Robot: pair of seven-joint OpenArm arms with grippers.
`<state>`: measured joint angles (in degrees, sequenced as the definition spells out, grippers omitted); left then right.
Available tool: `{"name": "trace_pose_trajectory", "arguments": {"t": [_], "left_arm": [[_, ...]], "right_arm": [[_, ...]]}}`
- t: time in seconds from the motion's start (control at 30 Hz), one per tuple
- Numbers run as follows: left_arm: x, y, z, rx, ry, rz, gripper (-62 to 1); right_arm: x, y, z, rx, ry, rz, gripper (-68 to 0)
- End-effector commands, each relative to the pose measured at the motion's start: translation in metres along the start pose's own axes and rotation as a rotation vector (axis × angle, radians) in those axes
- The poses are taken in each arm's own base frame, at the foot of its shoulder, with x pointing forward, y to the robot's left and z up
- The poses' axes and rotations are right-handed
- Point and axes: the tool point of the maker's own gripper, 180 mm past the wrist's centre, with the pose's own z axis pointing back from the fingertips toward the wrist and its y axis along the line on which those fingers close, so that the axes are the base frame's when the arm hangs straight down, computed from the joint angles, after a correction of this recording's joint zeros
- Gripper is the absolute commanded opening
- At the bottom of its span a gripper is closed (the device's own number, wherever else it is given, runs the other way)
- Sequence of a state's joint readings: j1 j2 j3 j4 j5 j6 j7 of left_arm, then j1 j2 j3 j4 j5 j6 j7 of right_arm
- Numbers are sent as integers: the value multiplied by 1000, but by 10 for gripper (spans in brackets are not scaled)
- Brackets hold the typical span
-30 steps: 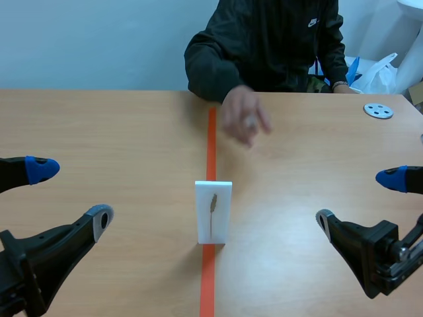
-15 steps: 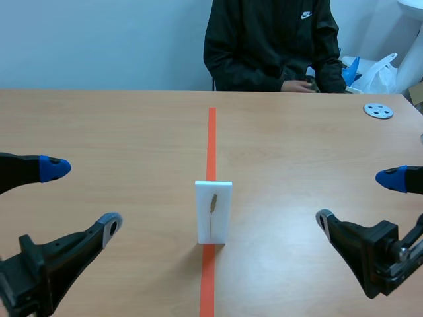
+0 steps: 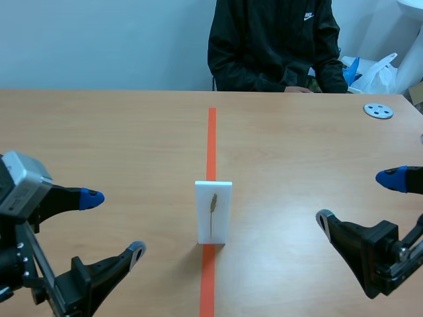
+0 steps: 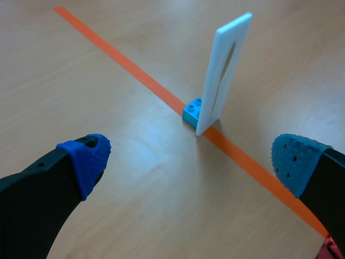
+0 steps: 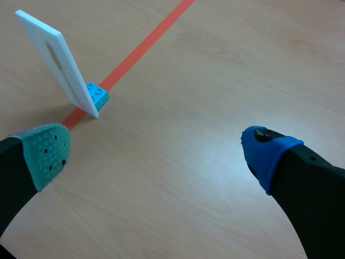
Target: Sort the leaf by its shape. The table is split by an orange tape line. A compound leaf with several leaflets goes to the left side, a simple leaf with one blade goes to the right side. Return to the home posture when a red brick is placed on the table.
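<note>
White card (image 3: 213,228) standing upright on the orange tape line (image 3: 211,139), roughly midway across the wooden table (image 3: 99,132). The card serves as the holder: on its face toward the robot it carries one narrow, brownish leaf (image 3: 213,203), set lengthwise; finer detail of the blade cannot be made out. A small teal brick (image 4: 192,112) sits against the foot of the card on its far side, touching it and lying on the tape.

Left gripper (image 3: 114,223): low, to the left of the card and well apart from it, fingers spread wide with nothing between them. Right gripper (image 3: 357,199): low, to the right of the card and well apart from it, fingers likewise spread and holding nothing.

Beyond the card, a person in a dark jacket (image 3: 271,46) sits at the far edge. A grey disc (image 3: 378,110) lies far to the card's right, near that edge.
</note>
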<state>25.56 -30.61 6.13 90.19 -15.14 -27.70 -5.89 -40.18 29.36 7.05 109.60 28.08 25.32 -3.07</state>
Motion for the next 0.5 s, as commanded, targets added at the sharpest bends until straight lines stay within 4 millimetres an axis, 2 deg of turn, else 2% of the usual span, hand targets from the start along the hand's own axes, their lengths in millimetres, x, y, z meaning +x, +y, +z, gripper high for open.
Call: {"name": "trace_pose_trajectory", "arguments": {"t": [0.0,0.47], "left_arm": [[12,-1,-6,-12,-51,-8,14],[-13,-8,-53,-98,-64,-70,14]], "right_arm": [[8,-5,1,-9,-26,8,4],[8,-5,1,-9,-26,8,4]]}}
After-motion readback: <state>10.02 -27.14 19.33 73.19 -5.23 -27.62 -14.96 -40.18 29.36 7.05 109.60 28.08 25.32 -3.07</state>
